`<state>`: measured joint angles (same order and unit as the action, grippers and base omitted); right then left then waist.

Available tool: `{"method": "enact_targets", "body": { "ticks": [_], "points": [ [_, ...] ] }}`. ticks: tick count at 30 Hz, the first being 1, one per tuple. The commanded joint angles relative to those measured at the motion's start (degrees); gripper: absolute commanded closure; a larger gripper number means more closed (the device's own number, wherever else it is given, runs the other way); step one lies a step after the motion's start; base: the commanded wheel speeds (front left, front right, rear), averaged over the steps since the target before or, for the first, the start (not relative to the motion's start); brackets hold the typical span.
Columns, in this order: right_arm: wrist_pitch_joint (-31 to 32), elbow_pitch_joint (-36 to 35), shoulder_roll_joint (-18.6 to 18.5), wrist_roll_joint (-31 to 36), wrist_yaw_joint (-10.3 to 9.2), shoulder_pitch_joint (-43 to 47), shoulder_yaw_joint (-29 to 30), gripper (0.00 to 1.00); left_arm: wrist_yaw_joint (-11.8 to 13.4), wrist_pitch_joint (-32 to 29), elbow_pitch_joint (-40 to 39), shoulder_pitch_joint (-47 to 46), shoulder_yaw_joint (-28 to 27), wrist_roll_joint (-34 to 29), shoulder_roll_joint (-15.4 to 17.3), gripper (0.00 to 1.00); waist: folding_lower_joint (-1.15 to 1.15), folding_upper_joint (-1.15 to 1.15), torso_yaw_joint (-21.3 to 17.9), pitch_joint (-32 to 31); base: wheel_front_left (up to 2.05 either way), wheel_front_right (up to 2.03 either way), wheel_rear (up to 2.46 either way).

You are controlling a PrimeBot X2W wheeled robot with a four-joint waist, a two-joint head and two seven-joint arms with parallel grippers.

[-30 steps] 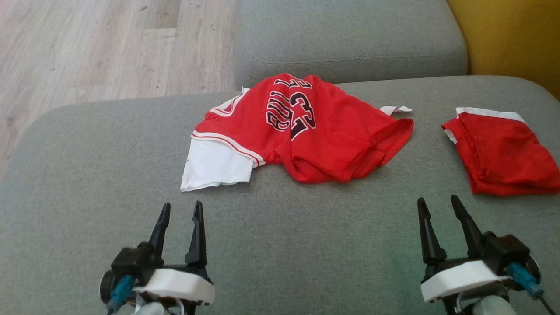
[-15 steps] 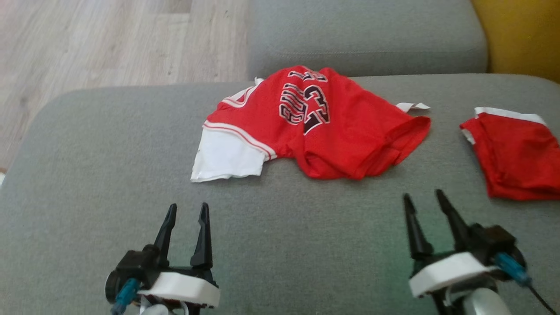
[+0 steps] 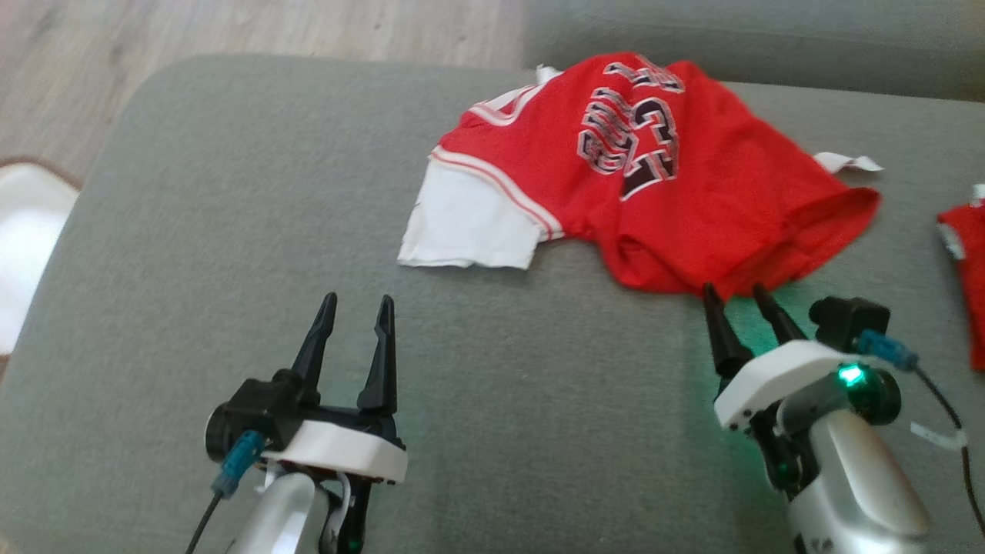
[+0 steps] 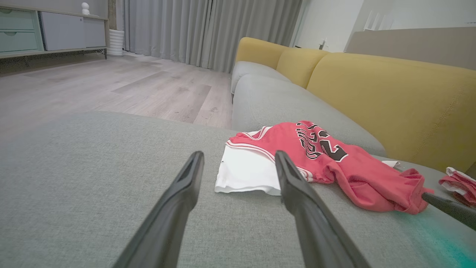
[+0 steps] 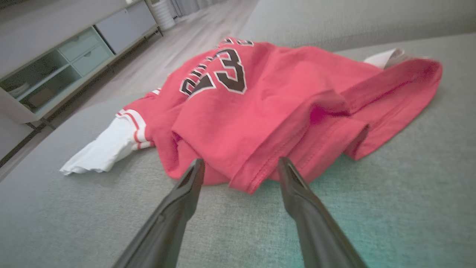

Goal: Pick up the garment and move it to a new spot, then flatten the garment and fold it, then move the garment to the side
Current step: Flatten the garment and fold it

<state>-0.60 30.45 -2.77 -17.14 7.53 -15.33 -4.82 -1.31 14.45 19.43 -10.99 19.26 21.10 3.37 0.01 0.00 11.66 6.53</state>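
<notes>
**Head view.** The garment [image 3: 716,208], a red jersey with dark lettering and a white panel [image 3: 469,231] at its left end, lies crumpled on the grey seat cushion [image 3: 231,231], toward the far side and right of centre. Your right gripper [image 3: 732,289] points at the jersey's near hem. Its tips stand just at the red edge, jaws parted to a moderate gap and holding nothing.

**Right wrist view.** A fold of the hem shows between the two tips, which are not closed on it. You cannot tell whether the tips touch the cloth.

**Left arm.** Your left gripper [image 3: 358,298] hovers over bare cushion, near the white panel but apart from it, jaws likewise parted and empty.

**Surroundings.** A second red piece [image 3: 966,269] lies at the right edge of the head view, apart from the jersey. Wooden floor [image 3: 269,23] runs beyond the cushion. The left wrist view shows a yellow backrest [image 4: 390,100] behind the seat.
</notes>
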Motion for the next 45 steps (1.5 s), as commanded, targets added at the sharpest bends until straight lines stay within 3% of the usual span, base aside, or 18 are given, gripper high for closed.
{"method": "enact_targets", "body": {
  "ticks": [1,10,12,20,28,32,36,41,45],
  "points": [
    [0.1,0.9,-0.1,-0.4,-0.04,-3.7,-0.2,0.00,-0.1,0.5,-1.3,-2.8,-1.3,-0.4,0.0,0.00,-0.01,0.00,1.9,1.5,0.00,0.00,0.00],
    [-3.1,13.2,-0.1,-3.1,-0.04,-9.7,0.0,0.03,-0.2,0.5,-0.8,-3.8,-0.8,-0.3,-0.3,0.00,-0.01,0.00,3.4,1.9,0.00,0.00,0.00],
    [-4.2,15.0,-0.1,-3.6,-0.04,-10.8,-0.8,1.00,-0.1,0.5,-0.8,-3.9,-0.8,-0.2,-0.4,0.00,-0.01,0.00,3.4,1.9,0.00,0.00,0.00],
    [-9.7,19.2,-0.1,-1.9,-0.04,-14.1,-3.8,1.00,0.2,0.5,-0.9,-3.3,-1.7,-0.3,-0.4,0.00,-0.01,0.00,1.4,0.6,0.00,0.00,0.00],
    [-12.6,14.9,-0.1,5.6,-0.04,-12.2,-3.9,1.00,0.2,0.5,-0.9,-1.0,-3.1,-0.3,-0.4,0.00,-0.01,0.00,-2.3,-3.2,0.00,0.00,0.00],
    [-10.7,7.9,-0.1,11.6,-0.04,-8.7,-1.9,1.00,0.2,0.5,-1.3,0.3,-4.0,-0.3,-0.4,0.00,-0.01,0.00,-4.3,-5.7,0.00,0.00,0.00],
    [-4.4,-3.0,-1.3,15.3,-0.04,-3.6,-0.9,1.00,0.3,0.5,-1.8,1.4,-4.2,-0.2,-0.5,0.00,-0.01,0.00,-5.2,-7.4,0.00,0.00,0.00],
    [6.6,-20.2,-4.5,16.0,-0.04,2.9,-1.6,1.00,0.2,0.5,-2.4,2.0,-3.8,0.1,-0.5,0.00,-0.01,0.00,-4.6,-7.8,0.00,0.00,0.00],
    [10.8,-25.6,-6.2,15.9,-0.04,3.0,-1.0,1.00,0.0,0.5,-2.7,1.4,-3.2,0.2,-0.5,0.00,-0.01,0.00,-3.1,-6.1,0.00,0.00,0.00]
  ]
}}
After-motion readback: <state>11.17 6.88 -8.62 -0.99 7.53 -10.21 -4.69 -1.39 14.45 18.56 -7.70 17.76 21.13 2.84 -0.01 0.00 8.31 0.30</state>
